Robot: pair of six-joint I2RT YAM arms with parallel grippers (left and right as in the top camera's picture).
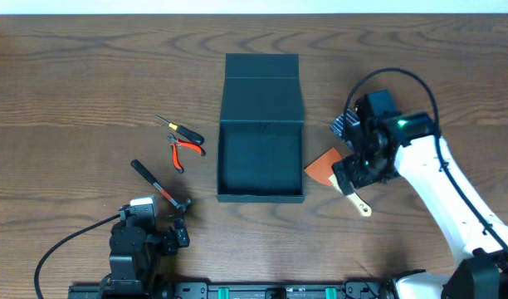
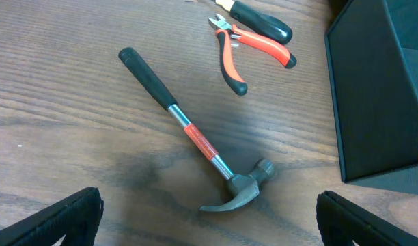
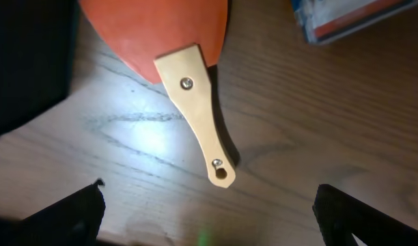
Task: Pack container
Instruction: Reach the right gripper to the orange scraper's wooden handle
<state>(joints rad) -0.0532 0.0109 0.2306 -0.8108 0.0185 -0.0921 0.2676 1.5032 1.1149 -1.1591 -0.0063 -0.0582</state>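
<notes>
Container [image 1: 261, 158] open; long axis near-far, lid flap [image 1: 261, 87] twd far side.

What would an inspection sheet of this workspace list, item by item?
Surface: brown wooden table, no spills seen.
Job's things: dark teal rectangular cardboard box, flap lid open, nothing inside.
Clutter: black-gripped claw hammer, red-handled pliers, black-handled screwdriver left of box; orange scraper with wooden handle and blue-white packet right of it.
Grippers: left gripper open beside hammer head; right gripper open above scraper handle.
Cables: black cable loops at both arms.
Surroundings: pale strip beyond table's far edge.
</notes>
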